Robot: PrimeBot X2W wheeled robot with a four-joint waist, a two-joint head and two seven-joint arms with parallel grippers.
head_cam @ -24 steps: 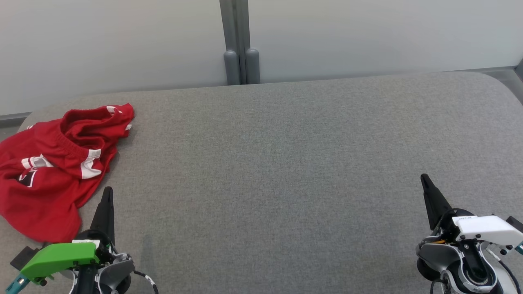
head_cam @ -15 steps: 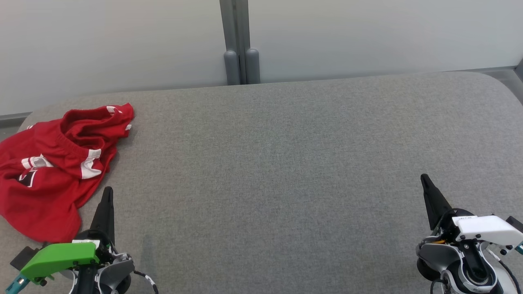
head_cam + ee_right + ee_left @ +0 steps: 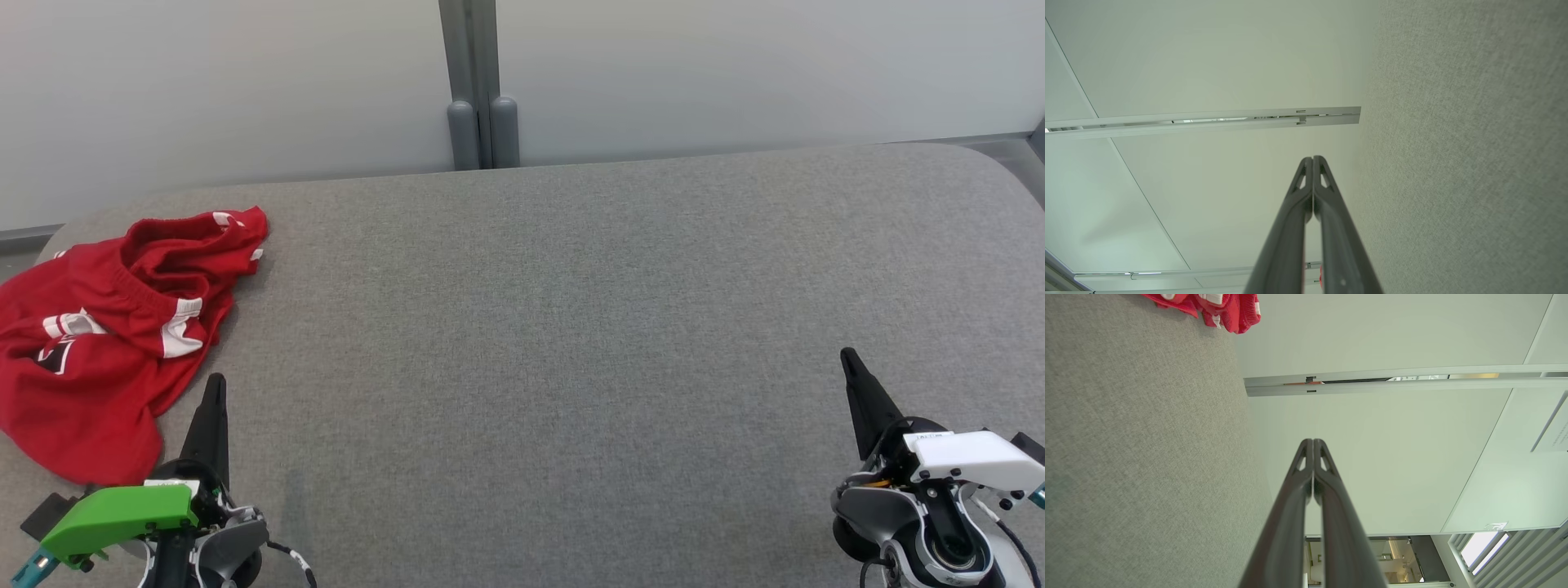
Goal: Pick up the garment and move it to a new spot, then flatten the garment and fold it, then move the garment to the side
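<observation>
A grey, cloth-covered bench stands before pale wall panels, with a grey double post rising behind its far edge. The garment, red with white stripes and a dark mark, lies crumpled well to the left of the post and nearer to me than it. Its waistband gapes upward and its folds are heaped over one another.

My left end effector rests low and left of the post, just beside the garment's near hem, with its two dark fingers pressed together on nothing. My right end effector sits well to the right of the post, far from the garment, its fingers likewise pressed together and empty. By my reading, the first step of picking the garment up has not begun.

The risks, as I judge them, start with those closed fingers. If I drive in without spreading them, I will only shove the cloth farther left of the post, where the bench rounds away, and it could slide off. I cannot tell whether part of it hangs over that side already.

A pinch into the heap could catch several layers, or only one. Either way the garment would come up as a twisted bunch that is hard to flatten. With my right end effector so far off, a one-sided lift would let the loose end drag.
</observation>
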